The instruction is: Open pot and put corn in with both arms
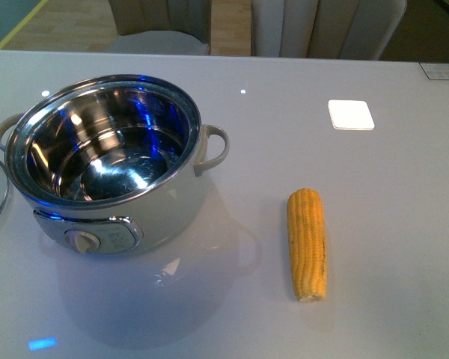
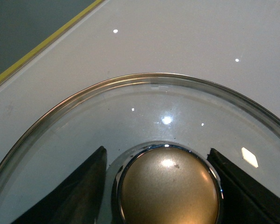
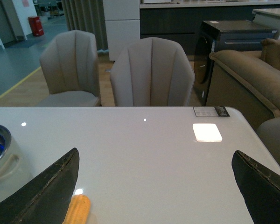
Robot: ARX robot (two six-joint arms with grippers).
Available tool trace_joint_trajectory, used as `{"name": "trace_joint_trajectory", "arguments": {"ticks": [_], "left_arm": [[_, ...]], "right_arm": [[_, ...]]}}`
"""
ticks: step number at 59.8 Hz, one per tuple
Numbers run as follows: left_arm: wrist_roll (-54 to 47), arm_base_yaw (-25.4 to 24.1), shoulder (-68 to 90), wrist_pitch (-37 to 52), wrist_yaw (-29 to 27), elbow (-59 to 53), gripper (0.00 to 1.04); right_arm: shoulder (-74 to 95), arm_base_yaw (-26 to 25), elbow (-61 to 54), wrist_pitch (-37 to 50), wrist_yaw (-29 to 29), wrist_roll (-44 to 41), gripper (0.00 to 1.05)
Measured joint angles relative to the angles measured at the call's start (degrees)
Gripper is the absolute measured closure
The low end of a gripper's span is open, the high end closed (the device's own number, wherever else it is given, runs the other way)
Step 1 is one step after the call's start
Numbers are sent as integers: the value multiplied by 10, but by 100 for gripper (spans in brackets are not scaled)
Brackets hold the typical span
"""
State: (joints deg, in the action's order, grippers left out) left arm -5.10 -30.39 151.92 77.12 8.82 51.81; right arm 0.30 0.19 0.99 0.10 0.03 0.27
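Though open, pot (image 1: pixel 172 203) (corn (image 1: pixel 307 243) nearby)

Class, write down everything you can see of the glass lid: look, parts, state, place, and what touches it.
The lid is round clear glass with a thin metal rim and a domed, gold-coloured knob on a shiny collar. It is off the pot, lying flat on the white table at the pot's left. The left claw hangs over it, fingers spread on either side of the knob, seemingly clear of it.
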Motion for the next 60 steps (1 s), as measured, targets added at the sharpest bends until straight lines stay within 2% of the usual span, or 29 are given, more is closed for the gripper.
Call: {"name": "trace_joint_trajectory", "arguments": {"ticks": [3,11,16,34,47,60], "left_arm": [[3,-1,-9,-1,0,-11,24],[19,-1,-48,-7,-2,-39,5],[37,-2,-90,-8,-2,-61,8],[120,4,-338,-41,25,-194,7],[176,22,-577,-112,15,-297,7],[205,50,-805,-229,0,-400,7]], "right_arm": [[0,0,0,0,0,0,9],[0,0,0,0,0,0,9],[0,0,0,0,0,0,9],[0,0,0,0,0,0,9],[0,0,0,0,0,0,9],[0,0,0,0,0,0,9]]}}
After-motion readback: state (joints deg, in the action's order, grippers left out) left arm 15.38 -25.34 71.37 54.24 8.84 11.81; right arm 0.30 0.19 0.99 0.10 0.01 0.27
